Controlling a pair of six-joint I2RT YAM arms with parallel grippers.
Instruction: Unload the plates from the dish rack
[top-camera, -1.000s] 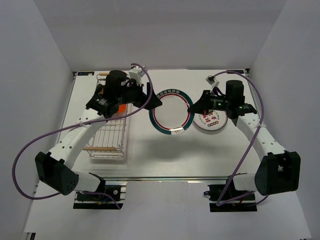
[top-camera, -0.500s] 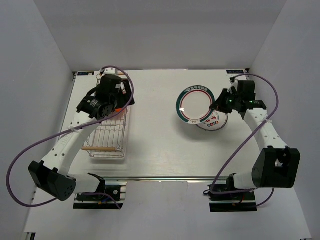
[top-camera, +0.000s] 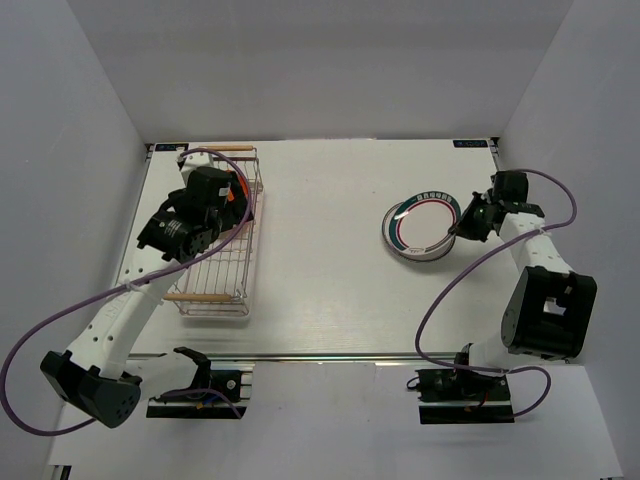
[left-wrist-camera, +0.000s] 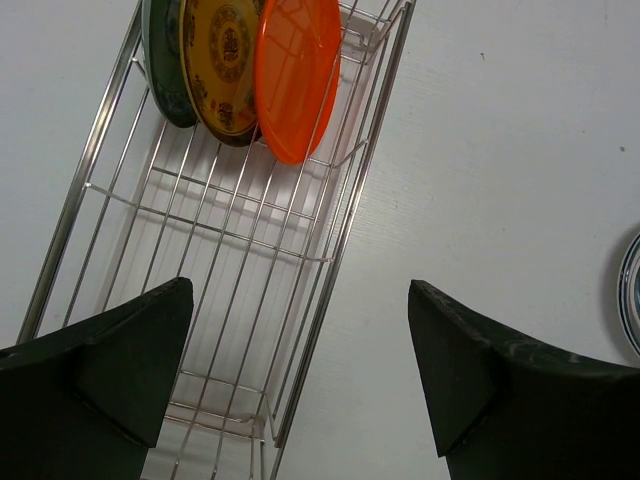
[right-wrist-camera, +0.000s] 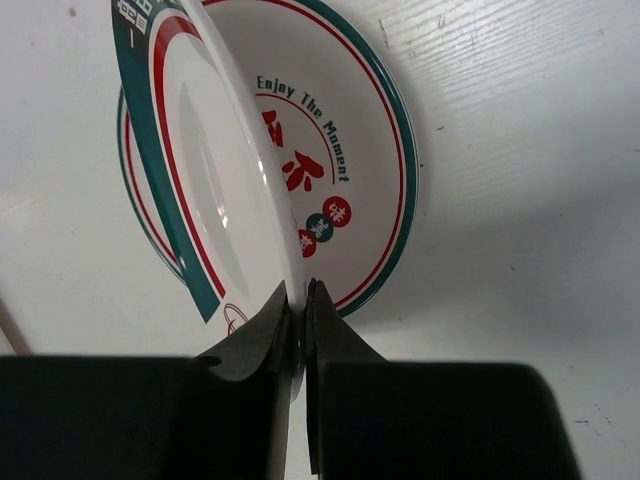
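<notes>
My right gripper (right-wrist-camera: 300, 290) is shut on the rim of a white plate (right-wrist-camera: 200, 150) with a green-red rim. That plate hangs tilted over a second white plate (right-wrist-camera: 345, 140) with red characters, which lies flat on the table. From above, the pair of plates (top-camera: 422, 225) sits right of centre, with the right gripper (top-camera: 468, 222) at its right edge. The left gripper (left-wrist-camera: 300, 370) is open and empty above the right side of the dish rack (left-wrist-camera: 250, 250). At the rack's far end stand an orange-red plate (left-wrist-camera: 298, 70), a yellow-brown plate (left-wrist-camera: 225, 60) and a dark teal plate (left-wrist-camera: 165, 60).
The dish rack (top-camera: 215, 250) stands at the table's left, with a wooden handle at the far end (top-camera: 228, 148) and one at the near end (top-camera: 205, 296). White walls close in the table on three sides. Purple cables loop beside both arms.
The left gripper, already open, drew back over the rack. The right gripper carried the plate rightward, over the plate lying on the table.
</notes>
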